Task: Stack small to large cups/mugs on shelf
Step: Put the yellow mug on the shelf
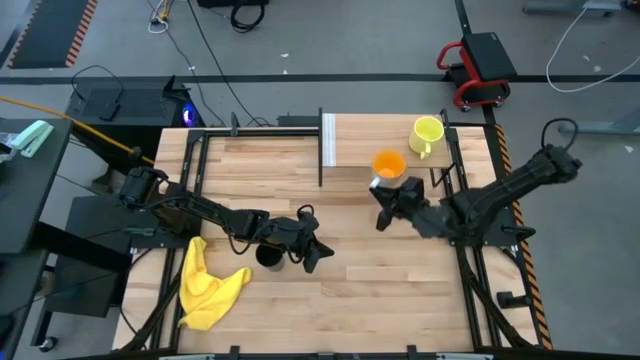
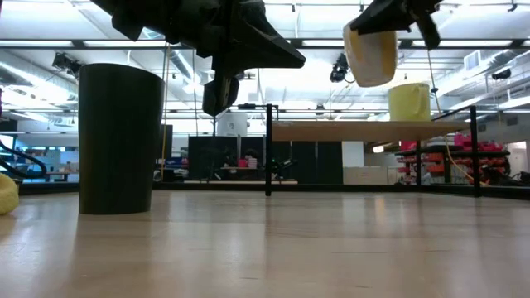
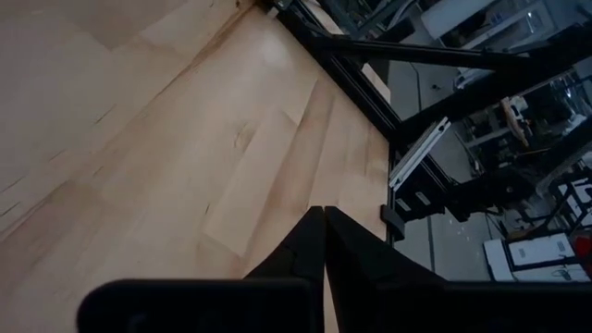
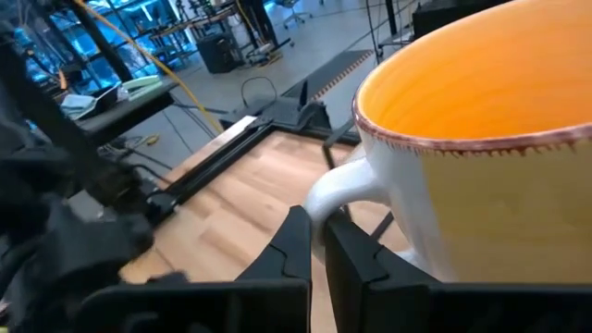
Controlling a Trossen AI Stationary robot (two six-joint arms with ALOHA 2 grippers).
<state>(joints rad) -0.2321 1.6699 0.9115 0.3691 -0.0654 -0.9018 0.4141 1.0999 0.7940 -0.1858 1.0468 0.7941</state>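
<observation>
We see the right gripper (image 4: pixel 316 242) clenched on the white handle of the orange mug (image 1: pixel 388 164), held in the air by the shelf (image 1: pixel 370 141) edge. The yellow-green mug (image 1: pixel 427 132) already stands on the shelf; the black cup (image 2: pixel 118 139) waits on the tabletop (image 1: pixel 400 290), just beside the left gripper (image 3: pixel 324 242), which is pinched shut on nothing. We judge the carry step under way; next, the orange mug must be lowered squarely onto its spot.
</observation>
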